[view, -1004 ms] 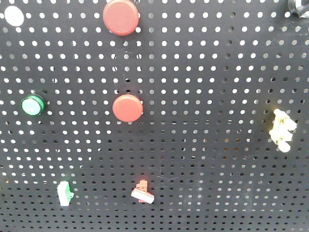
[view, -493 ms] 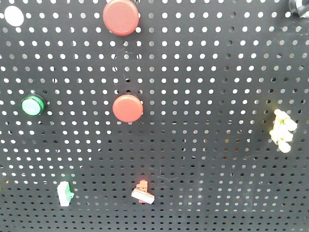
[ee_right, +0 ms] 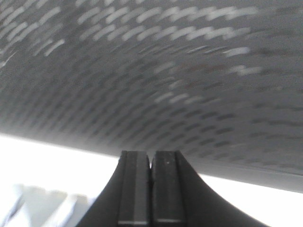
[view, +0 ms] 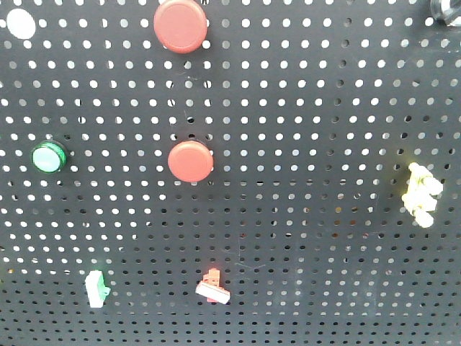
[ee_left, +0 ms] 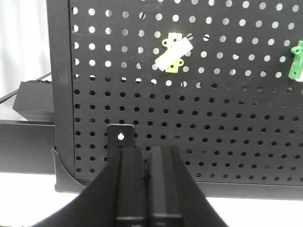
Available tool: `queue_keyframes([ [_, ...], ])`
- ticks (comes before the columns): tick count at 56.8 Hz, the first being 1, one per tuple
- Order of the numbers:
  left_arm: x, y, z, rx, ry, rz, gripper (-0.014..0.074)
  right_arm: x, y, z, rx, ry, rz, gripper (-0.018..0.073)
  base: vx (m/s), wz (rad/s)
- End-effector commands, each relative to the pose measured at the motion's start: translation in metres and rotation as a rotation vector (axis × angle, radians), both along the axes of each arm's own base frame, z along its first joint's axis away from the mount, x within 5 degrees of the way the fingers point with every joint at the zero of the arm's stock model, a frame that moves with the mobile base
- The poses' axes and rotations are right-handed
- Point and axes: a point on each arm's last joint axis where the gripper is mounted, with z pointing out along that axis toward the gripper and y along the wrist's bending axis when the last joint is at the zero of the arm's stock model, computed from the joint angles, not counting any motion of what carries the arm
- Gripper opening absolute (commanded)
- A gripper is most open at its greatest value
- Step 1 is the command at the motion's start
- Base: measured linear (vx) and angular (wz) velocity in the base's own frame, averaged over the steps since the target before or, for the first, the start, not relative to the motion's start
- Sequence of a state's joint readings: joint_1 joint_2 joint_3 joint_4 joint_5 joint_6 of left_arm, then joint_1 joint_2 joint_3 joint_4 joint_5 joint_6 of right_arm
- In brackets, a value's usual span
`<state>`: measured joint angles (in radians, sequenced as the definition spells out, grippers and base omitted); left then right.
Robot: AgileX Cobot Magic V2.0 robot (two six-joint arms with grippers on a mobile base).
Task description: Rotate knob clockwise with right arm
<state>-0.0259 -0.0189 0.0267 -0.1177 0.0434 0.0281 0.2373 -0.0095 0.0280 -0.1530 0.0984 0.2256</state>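
Observation:
A black pegboard (view: 302, 108) fills the front view. A dark rounded part (view: 444, 11) is cut off by the top right corner; I cannot tell whether it is the knob. Neither gripper shows in the front view. In the right wrist view my right gripper (ee_right: 151, 155) is shut with nothing between its pads, close under the blurred pegboard (ee_right: 156, 71). In the left wrist view my left gripper (ee_left: 146, 156) is shut and empty, facing the lower left part of the pegboard (ee_left: 213, 123).
On the board are two red round buttons (view: 180, 25) (view: 191, 161), a green button (view: 49, 156), a yellow switch (view: 421, 193), a green-white switch (view: 95, 288) and a red-white switch (view: 213, 287). A black box (ee_left: 33, 97) sits left of the board.

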Motion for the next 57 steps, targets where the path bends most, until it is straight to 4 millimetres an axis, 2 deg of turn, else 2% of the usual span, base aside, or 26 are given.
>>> queue_keyframes([
  [1,0.0001,0.001,0.003,-0.017,-0.068,0.011,-0.0006,-0.0005,-0.0012,0.0053,0.023,-0.084,-0.027,-0.0009,0.0,0.0],
  [57,0.0001,0.001,0.003,-0.017,-0.068,0.011,-0.0006,-0.0001,-0.0036,0.0051,0.015,-0.084,-0.069,-0.0009,0.0,0.0],
])
